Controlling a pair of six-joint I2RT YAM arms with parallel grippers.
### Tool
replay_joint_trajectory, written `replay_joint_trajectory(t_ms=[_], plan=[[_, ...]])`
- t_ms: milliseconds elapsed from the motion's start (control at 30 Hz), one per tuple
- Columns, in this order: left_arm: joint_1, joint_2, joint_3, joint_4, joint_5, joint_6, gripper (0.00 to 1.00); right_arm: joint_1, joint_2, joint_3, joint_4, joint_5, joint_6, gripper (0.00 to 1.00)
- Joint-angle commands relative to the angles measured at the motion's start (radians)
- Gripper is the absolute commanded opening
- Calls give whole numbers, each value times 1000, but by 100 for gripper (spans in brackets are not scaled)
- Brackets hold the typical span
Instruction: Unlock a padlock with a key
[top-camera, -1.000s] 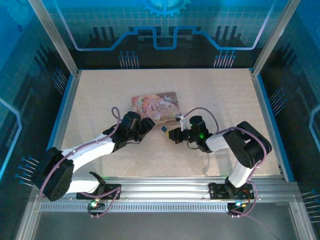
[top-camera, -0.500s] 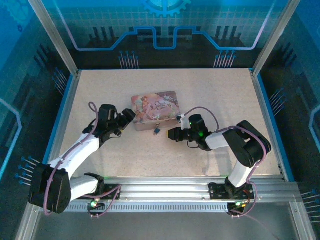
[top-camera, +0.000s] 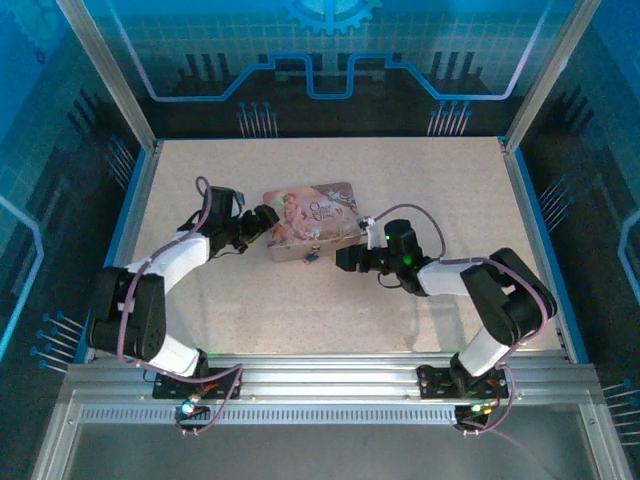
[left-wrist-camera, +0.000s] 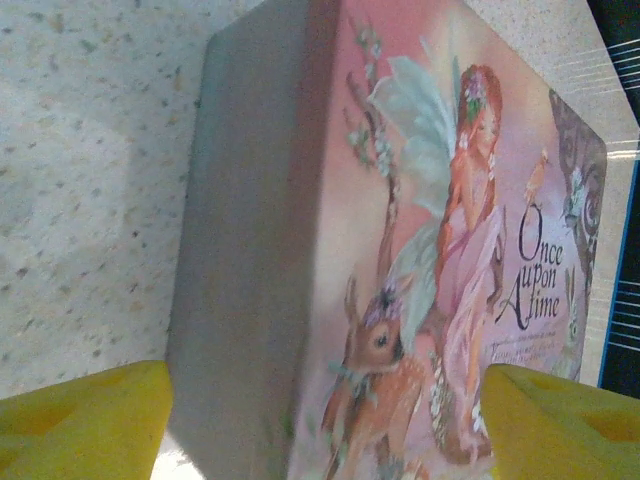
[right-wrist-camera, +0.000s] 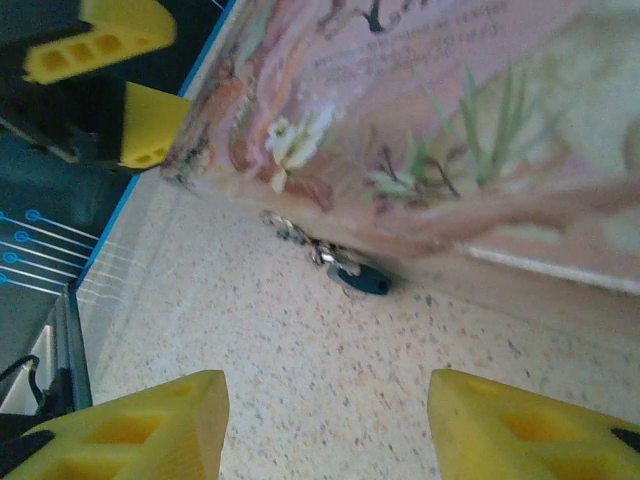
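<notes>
Padlock (top-camera: 313, 257) before tin box (top-camera: 310, 212)

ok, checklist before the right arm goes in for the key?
1. Right gripper open and empty: ok.
2. Key located: ok, small dark blue-headed piece hanging at the front of the pink tin box.
3. Path to key free: ok, bare table ahead of the gripper.
4. Padlock found: cannot tell, blurred silvery bits beside the key.
5. Key already in padlock: cannot tell.
6. Box steadied: not ok, left gripper open, straddling its end.
</notes>
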Motion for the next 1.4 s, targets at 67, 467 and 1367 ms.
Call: replay_joint_trajectory(t_ms=[67,467,1367], plan=[[5,84,33,9,69,57,70,-22,57,78,-17,-29,-2,61],[-27,33,-135,56,41,7,59,-62,155,189,-11,-38,-80,65],[-81,-72,-234,142,26,-102,60,-37,233,88,230,-178,-25,69]])
